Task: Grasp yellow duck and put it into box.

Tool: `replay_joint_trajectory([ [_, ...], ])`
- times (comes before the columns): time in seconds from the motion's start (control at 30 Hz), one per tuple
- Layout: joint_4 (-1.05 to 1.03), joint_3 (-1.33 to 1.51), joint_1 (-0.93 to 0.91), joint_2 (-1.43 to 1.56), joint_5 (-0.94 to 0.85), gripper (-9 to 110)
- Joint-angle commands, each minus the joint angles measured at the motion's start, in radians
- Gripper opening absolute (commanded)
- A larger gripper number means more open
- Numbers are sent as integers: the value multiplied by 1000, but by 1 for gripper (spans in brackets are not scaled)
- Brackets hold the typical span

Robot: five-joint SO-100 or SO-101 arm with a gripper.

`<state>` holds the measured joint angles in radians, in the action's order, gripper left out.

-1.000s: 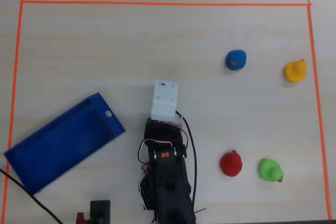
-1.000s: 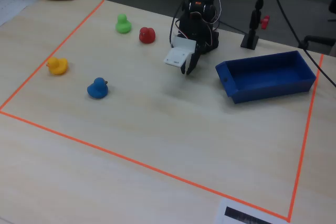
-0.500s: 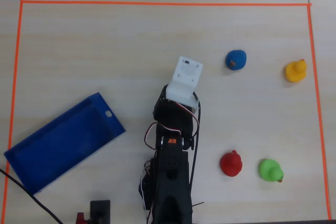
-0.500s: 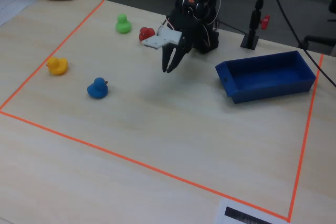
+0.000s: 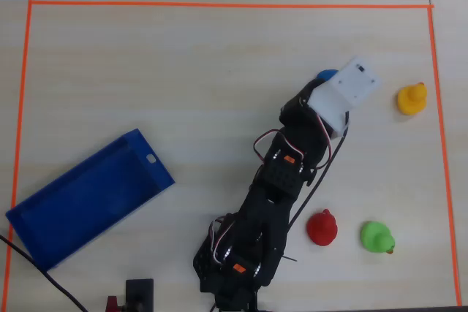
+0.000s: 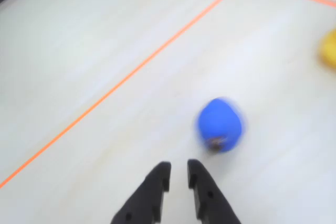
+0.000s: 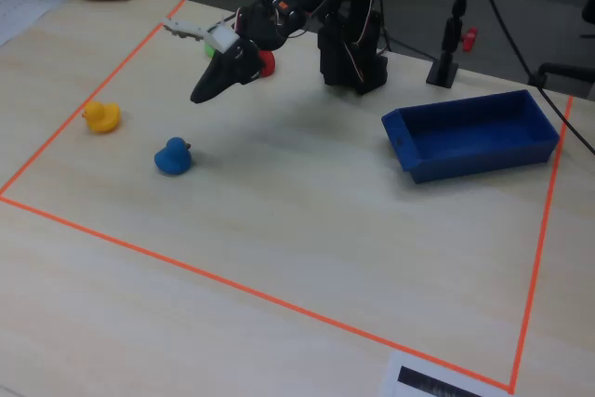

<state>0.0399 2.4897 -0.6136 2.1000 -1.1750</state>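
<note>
Gripper [image 6: 178, 170]: fingers nearly closed, narrow gap, holding nothing; hangs above blue duck [image 6: 219, 124]. Yellow duck [image 5: 412, 98]: on table nr right tape edge, overhead view. Box [image 5: 44, 231]: lower left.

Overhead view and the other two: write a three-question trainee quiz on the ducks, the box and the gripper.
1. True or false: the yellow duck already lies in the box.
2. Which duck does the arm partly cover in the overhead view? A red duck, B blue duck, C green duck.
3. Fill in: in the wrist view the gripper holds ____.

Key
1. False: it sits on the table near the orange tape, far from the box.
2. B.
3. Nothing: its fingers are nearly closed, short of the blue duck.
</note>
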Motion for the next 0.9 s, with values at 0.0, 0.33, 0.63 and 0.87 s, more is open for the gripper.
replay_joint_trajectory([
  [0.0,75,-77,-129,-104,-46,0],
  [0.33,164,-77,-399,-341,-170,13],
  [0.63,164,-87,-410,-367,-140,30],
  [0.87,212,-132,-379,-469,-169,30],
])
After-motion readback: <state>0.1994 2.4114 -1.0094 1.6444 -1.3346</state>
